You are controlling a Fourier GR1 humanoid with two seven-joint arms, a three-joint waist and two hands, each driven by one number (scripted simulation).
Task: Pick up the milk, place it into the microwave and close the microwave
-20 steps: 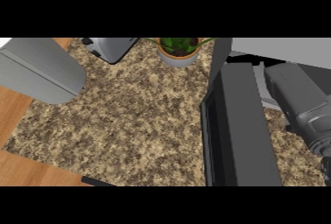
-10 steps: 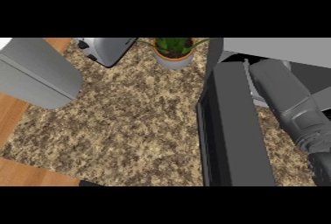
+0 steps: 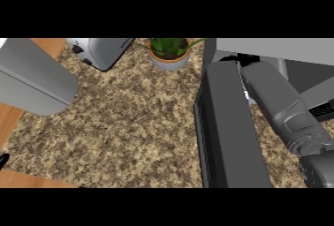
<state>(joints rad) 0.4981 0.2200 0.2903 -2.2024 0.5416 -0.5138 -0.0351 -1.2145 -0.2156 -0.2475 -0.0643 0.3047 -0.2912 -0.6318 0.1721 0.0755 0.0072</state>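
Observation:
The microwave (image 3: 274, 46) stands at the right, a grey box with its dark door (image 3: 228, 141) swung open toward me. My right forearm (image 3: 280, 106) reaches along the door into the opening. Only a black bit of the right hand (image 3: 229, 58) shows at the cavity's mouth, and its grip is hidden. A small white sliver (image 3: 246, 95) peeks between forearm and door; I cannot tell if it is the milk. At the far left stands a grey object. A black tip of the left hand (image 3: 2, 160) shows at the left edge.
A silver toaster (image 3: 104, 50) stands at the back left of the speckled stone counter (image 3: 130, 132). A potted green plant (image 3: 169, 53) sits next to the microwave. Wooden floor (image 3: 9, 123) shows past the counter's left edge.
My right forearm has slid up and to the left, deeper toward the microwave opening. The door has shifted slightly left in the view. The left hand's tip has just come into view.

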